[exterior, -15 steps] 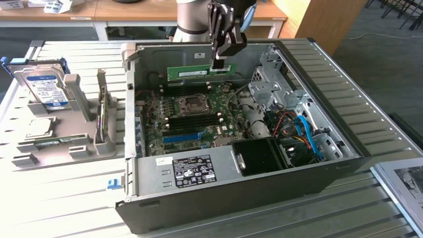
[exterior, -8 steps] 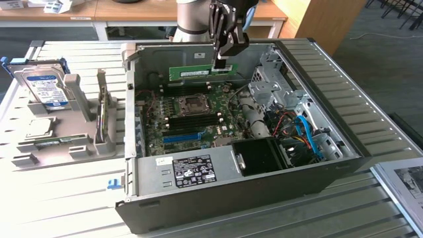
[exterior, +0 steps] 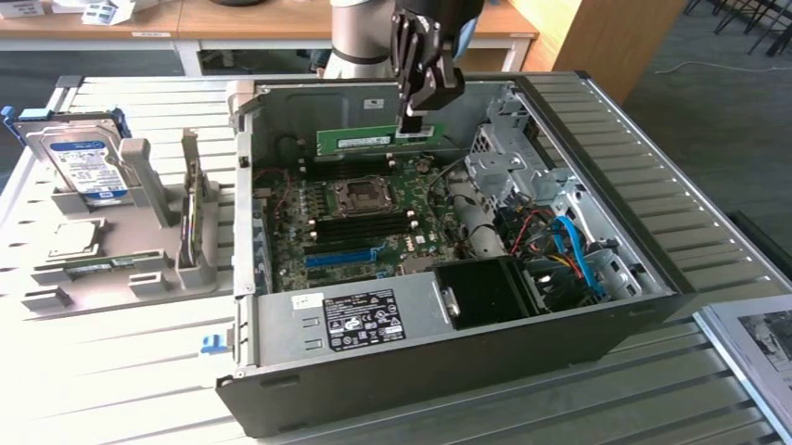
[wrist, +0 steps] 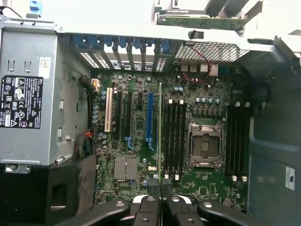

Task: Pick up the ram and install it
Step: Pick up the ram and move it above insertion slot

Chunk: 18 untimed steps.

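Note:
My gripper [exterior: 416, 130] is shut on the ram [exterior: 371, 142], a long green stick held level above the open computer case [exterior: 619, 306], over the middle of the motherboard [exterior: 359, 222]. From the wrist, the ram [wrist: 160, 132] is seen edge-on as a thin green line running out from my gripper [wrist: 161, 189]. It lies over the board between the blue slot [wrist: 149, 117] and the black memory slots [wrist: 173, 139] beside the CPU socket [wrist: 205, 146]. The ram hangs clear of the board and sits in no slot.
A grey stand [exterior: 111, 269] at the exterior view's left holds a hard drive [exterior: 81, 167], a CPU [exterior: 74, 239] and an upright card [exterior: 192, 218]. Inside the case are the power supply [exterior: 359, 320], drive cage [exterior: 514, 158] and blue cables [exterior: 569, 246].

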Each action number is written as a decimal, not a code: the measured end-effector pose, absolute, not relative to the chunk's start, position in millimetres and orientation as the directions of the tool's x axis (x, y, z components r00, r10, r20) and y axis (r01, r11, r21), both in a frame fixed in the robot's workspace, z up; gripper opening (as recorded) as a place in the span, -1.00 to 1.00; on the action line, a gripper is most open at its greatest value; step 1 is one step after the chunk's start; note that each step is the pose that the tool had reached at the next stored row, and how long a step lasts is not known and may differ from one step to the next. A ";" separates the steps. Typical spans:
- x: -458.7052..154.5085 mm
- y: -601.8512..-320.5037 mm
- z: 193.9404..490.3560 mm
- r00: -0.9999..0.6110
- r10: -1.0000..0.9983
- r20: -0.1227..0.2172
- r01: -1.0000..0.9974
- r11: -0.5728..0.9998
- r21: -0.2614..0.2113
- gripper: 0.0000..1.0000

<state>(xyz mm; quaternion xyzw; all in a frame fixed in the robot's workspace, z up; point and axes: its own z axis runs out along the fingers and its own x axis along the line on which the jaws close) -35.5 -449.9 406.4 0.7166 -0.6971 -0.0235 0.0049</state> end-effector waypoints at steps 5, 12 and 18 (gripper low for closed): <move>-35.5 -449.9 399.5 0.027 -0.999 -0.027 -0.999 -0.028 0.040 -0.76; -35.5 -449.9 390.2 0.027 -0.999 -0.028 -0.999 -0.028 0.040 -0.76; -35.5 -450.0 383.7 0.027 -0.999 -0.028 -0.999 -0.028 0.040 -0.76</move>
